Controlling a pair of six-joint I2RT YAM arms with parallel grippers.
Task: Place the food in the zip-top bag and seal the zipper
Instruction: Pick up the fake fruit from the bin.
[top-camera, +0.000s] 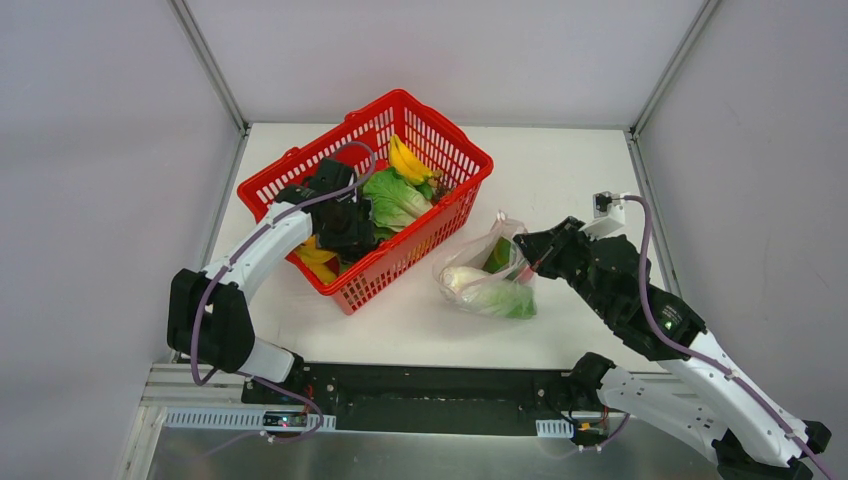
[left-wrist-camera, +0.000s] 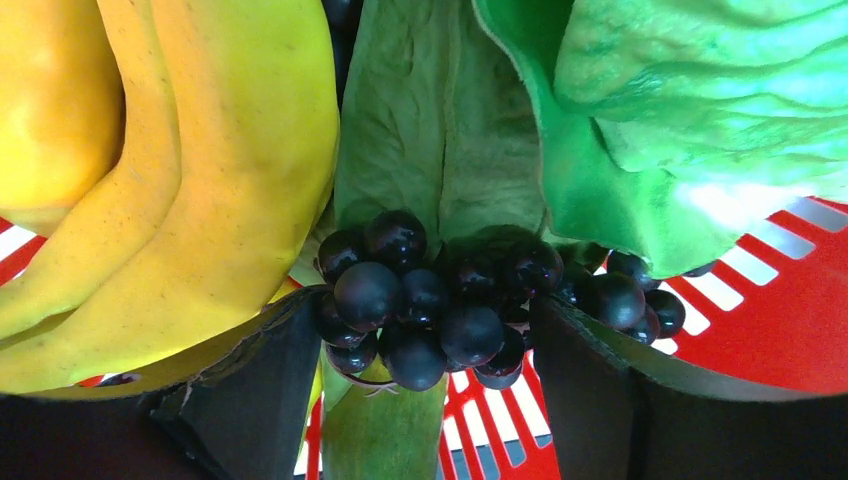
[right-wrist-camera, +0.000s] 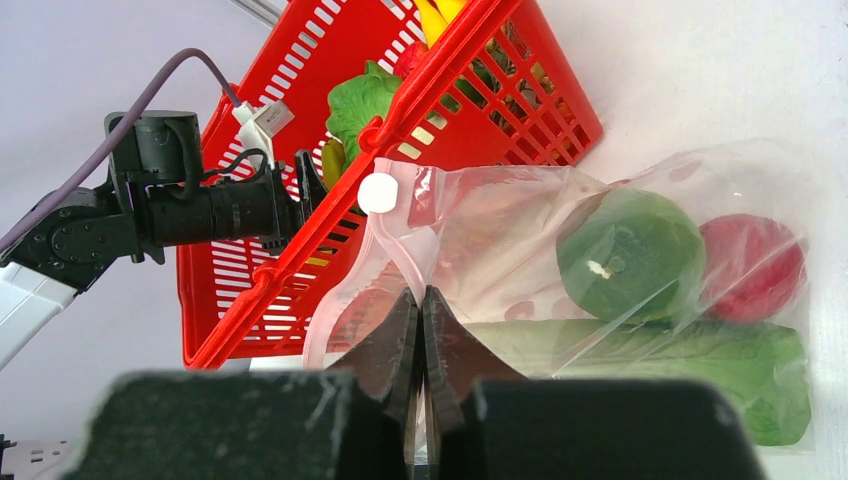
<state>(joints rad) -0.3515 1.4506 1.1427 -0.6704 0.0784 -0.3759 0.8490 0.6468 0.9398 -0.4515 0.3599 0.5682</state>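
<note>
The right gripper (right-wrist-camera: 420, 330) pinches the zip-top bag (right-wrist-camera: 520, 240) edge; inside lie 1 green fruit (right-wrist-camera: 630, 255), 1 red fruit (right-wrist-camera: 755, 265), long cabbage (right-wrist-camera: 690, 365). Red basket (right-wrist-camera: 440, 150) behind.

Basket (top-camera: 455, 160) left of zip-top bag (top-camera: 487, 277), grapes (left-wrist-camera: 430, 310) in basket — bananas (left-wrist-camera: 190, 180) beside them

Bananas (left-wrist-camera: 150, 180) cut off at frame edge

A red mesh basket (top-camera: 452, 185) sits on the white table (top-camera: 560, 170).
</note>
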